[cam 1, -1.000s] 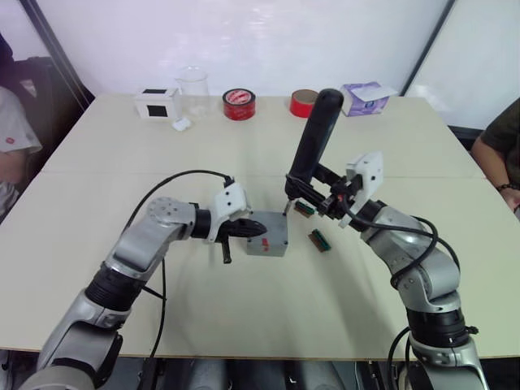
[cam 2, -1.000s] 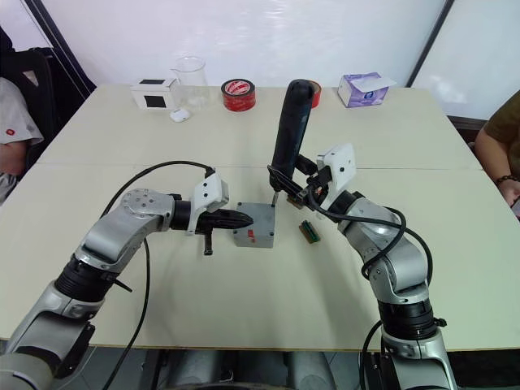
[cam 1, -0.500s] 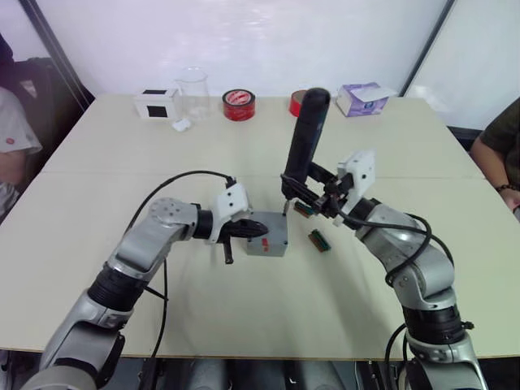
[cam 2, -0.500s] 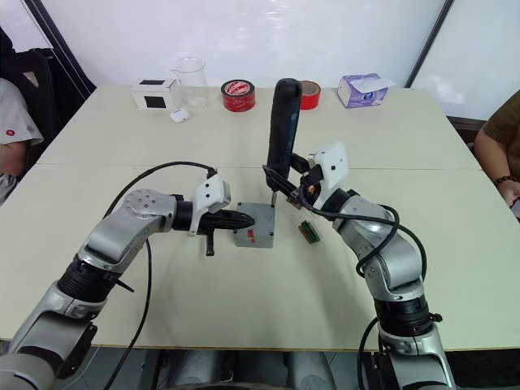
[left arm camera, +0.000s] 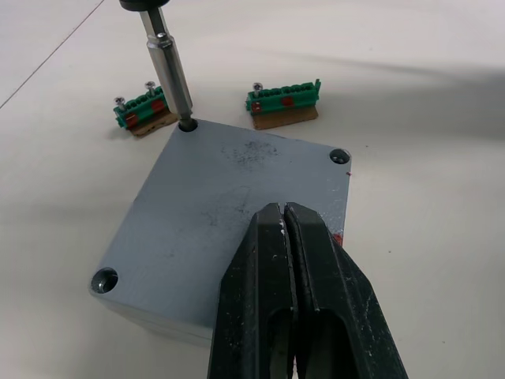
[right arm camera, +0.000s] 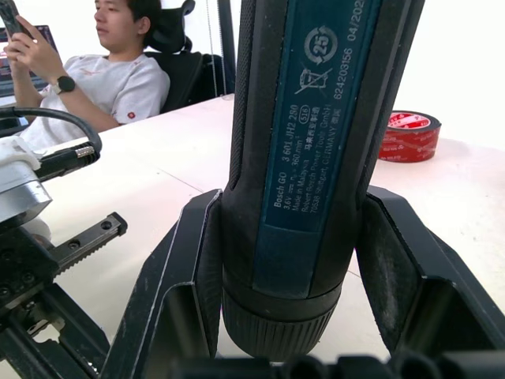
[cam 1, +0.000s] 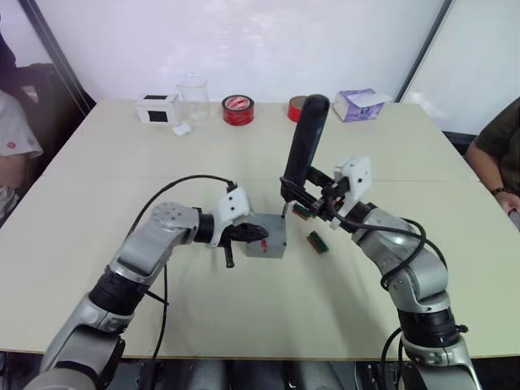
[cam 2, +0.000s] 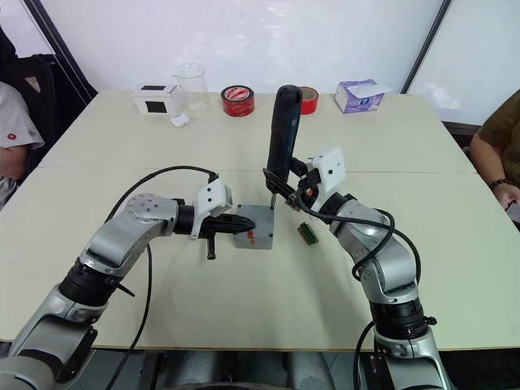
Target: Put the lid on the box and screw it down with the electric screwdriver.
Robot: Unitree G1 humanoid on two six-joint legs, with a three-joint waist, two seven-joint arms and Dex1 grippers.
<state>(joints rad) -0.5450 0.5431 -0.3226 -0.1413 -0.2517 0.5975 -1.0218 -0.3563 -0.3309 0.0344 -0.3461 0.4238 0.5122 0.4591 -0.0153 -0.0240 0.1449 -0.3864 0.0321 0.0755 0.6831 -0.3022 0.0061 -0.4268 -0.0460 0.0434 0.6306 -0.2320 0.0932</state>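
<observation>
Right gripper (cam 1: 302, 197) is clamped on the electric screwdriver (cam 1: 303, 146), low on its barrel, holding it nearly upright over the far corner of the box (cam 1: 266, 236), bit tip down at that corner. Left gripper (cam 1: 246, 233) has its fingers pressed together, pinching nothing, tips resting on the near-left side of the box top. The lid (cam 1: 270, 228) already sits flush on the box. Two little green terminal blocks (cam 1: 318, 241) lie on the table (cam 1: 244, 154) just right of the box. Way behind the box along the far table edge: a white box with a black square (cam 1: 158, 107), a clear beaker (cam 1: 193, 90), two red tape rolls (cam 1: 238, 109) and a purple tissue box (cam 1: 357, 104).

Left wrist view: the closed black fingers (left arm camera: 272, 276) lie on the grey lid (left arm camera: 205, 213), and the screwdriver's metal bit (left arm camera: 168, 67) stands in one corner screw hole. The other two corner holes in view look like open dark holes; can't tell whether screws sit in them. Both green blocks (left arm camera: 286, 101) lie just past the box, and a small red mark shows on its side.

Right wrist view: both fingers (right arm camera: 180, 276) hug the dark blue barrel (right arm camera: 316, 150). A seated person (right arm camera: 102, 71) holding a phone is beyond the table.
</observation>
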